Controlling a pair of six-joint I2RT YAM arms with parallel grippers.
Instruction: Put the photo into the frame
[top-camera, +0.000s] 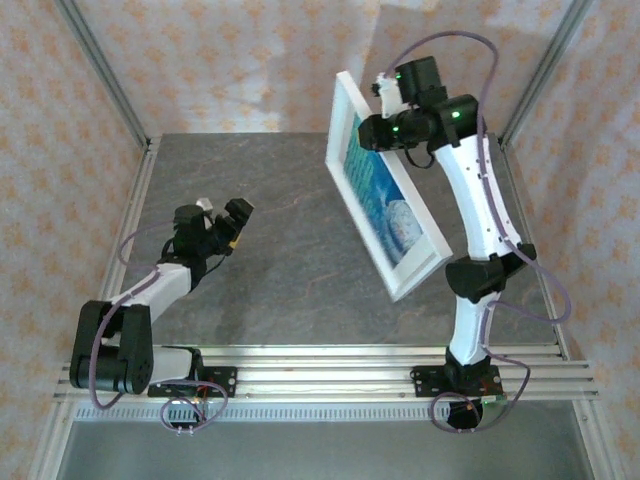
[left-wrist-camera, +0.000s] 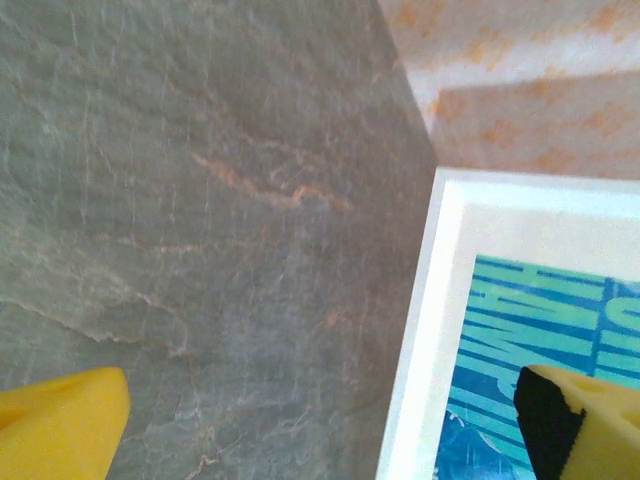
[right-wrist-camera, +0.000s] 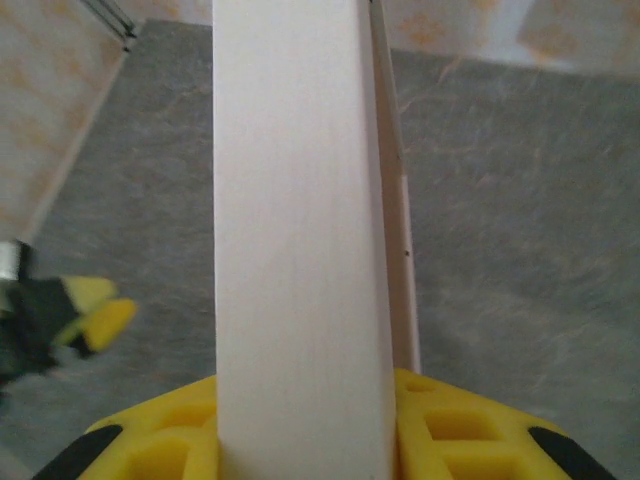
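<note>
Right gripper (top-camera: 373, 128) pinches one edge of the frame (top-camera: 420, 272), tilted over the table's (top-camera: 280, 250) right side, photo (top-camera: 385, 205) inside. Risk: the one-edge grip lets it swing or slip. Left gripper (top-camera: 222, 214) is spread.

— We see white links and black joints on the left arm (top-camera: 160, 285) and right arm (top-camera: 480, 195), both bolted to the rail (top-camera: 320, 365).
— We also see purple cables (top-camera: 185, 412) looping near the rail, green lights (top-camera: 400, 128) far from it, and yellow fingertips (left-wrist-camera: 60, 420).

Bright even light, soft shadows; wrist cams slightly blurred.
</note>
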